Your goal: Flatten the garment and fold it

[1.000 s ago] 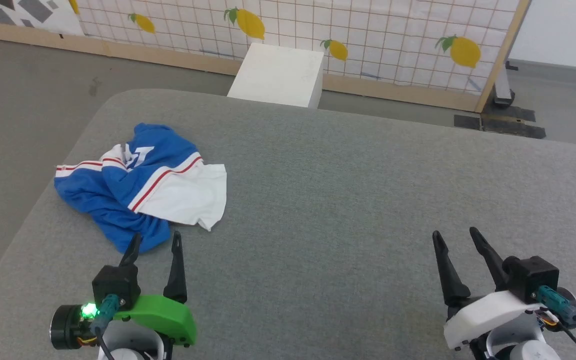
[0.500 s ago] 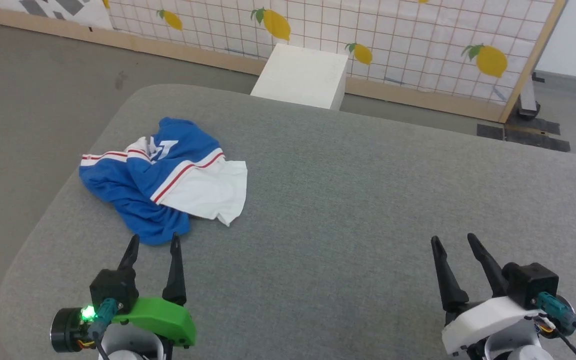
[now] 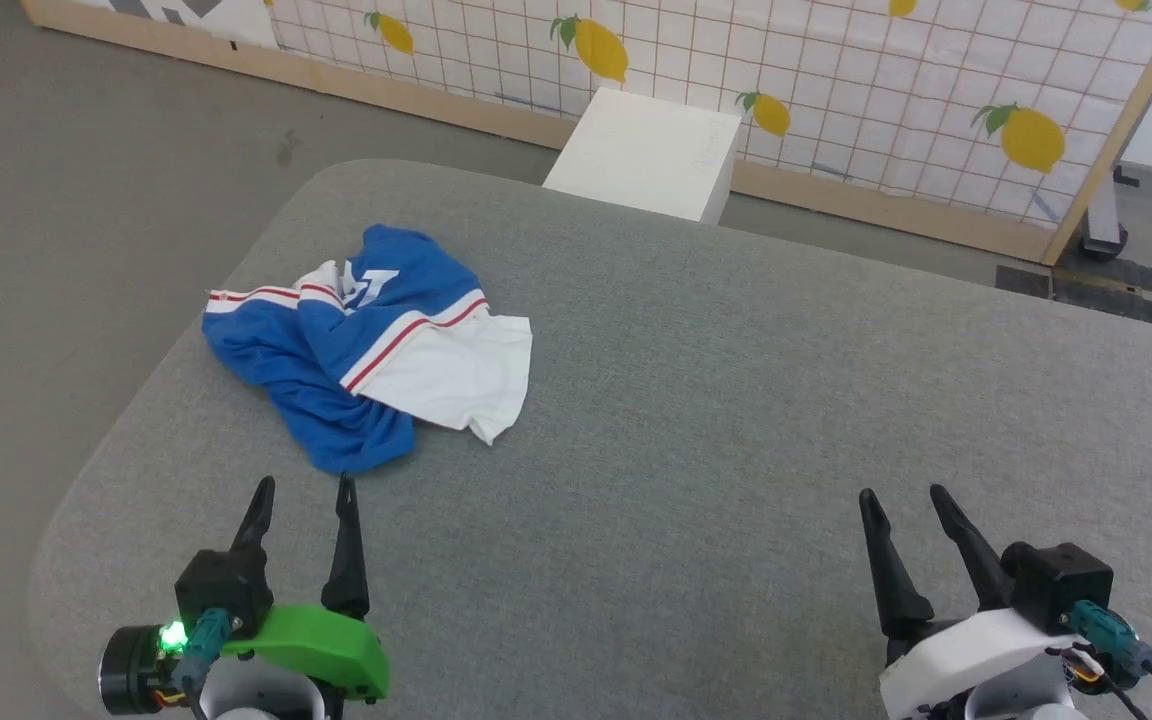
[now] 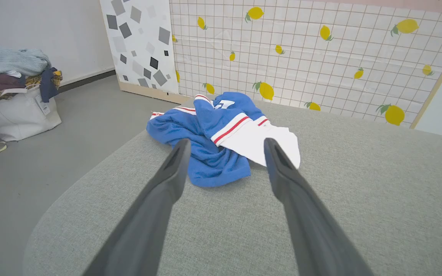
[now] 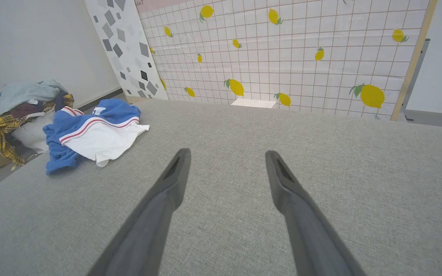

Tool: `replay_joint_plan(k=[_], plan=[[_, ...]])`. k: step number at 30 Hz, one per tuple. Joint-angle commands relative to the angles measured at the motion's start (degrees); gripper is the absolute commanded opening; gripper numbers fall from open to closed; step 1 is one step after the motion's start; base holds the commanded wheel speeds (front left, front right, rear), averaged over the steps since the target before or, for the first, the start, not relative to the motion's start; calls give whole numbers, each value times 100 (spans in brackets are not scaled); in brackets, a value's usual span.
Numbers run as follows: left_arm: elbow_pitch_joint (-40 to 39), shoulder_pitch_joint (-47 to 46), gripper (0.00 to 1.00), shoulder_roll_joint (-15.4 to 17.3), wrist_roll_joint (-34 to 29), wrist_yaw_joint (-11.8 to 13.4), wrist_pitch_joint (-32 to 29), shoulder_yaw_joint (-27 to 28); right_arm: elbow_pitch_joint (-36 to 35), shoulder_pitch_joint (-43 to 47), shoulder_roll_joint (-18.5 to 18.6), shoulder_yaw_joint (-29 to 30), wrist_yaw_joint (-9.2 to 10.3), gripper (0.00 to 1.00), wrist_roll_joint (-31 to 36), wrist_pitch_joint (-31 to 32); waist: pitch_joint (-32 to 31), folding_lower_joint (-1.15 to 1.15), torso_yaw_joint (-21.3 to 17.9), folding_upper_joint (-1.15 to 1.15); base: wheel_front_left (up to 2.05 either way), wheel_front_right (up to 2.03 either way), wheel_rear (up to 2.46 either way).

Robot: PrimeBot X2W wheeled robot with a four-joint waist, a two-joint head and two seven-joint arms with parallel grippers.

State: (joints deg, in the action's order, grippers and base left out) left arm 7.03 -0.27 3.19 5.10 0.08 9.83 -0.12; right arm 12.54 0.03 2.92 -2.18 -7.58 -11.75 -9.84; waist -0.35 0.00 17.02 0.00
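The garment [image 3: 366, 350] lies crumpled near the far left corner of the grey table [image 3: 696, 420]: blue jersey cloth, a white sleeve, red-and-white trim and part of a white letter. In the left wrist view the garment [image 4: 221, 134] sits just past my fingertips. My left gripper [image 3: 303, 487] hovers open a short way in front of its near blue edge, touching nothing. My right gripper [image 3: 904, 495] stands open over bare table at the lower right, far from the cloth. In the right wrist view the garment [image 5: 90, 132] lies off to the left.
A white box [image 3: 651, 155] stands on the floor behind the table, before a lemon-print screen [image 3: 836, 90]. A white bag piled with clothes [image 4: 14, 96] sits on the floor to the left. The table's rounded left edge [image 3: 136, 420] runs close to the garment.
The head camera has turned left, shifting the whole picture right. Both grippers stay open, and the left fingertips, which overlapped the garment's near edge, now stand just short of it.
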Motion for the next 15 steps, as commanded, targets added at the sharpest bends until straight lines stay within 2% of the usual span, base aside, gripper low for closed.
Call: replay_joint_plan(k=[1,15], plan=[[29,74,100,-22,43,37,76,19,53,62,-3,-22,6,100,-91,-73,-2,0,42,0,0,0,0],[134,84,100,-26,50,56,274,40,290,66,-3,-62,7,100,-188,-272,-15,0,339,0,0,0,0]])
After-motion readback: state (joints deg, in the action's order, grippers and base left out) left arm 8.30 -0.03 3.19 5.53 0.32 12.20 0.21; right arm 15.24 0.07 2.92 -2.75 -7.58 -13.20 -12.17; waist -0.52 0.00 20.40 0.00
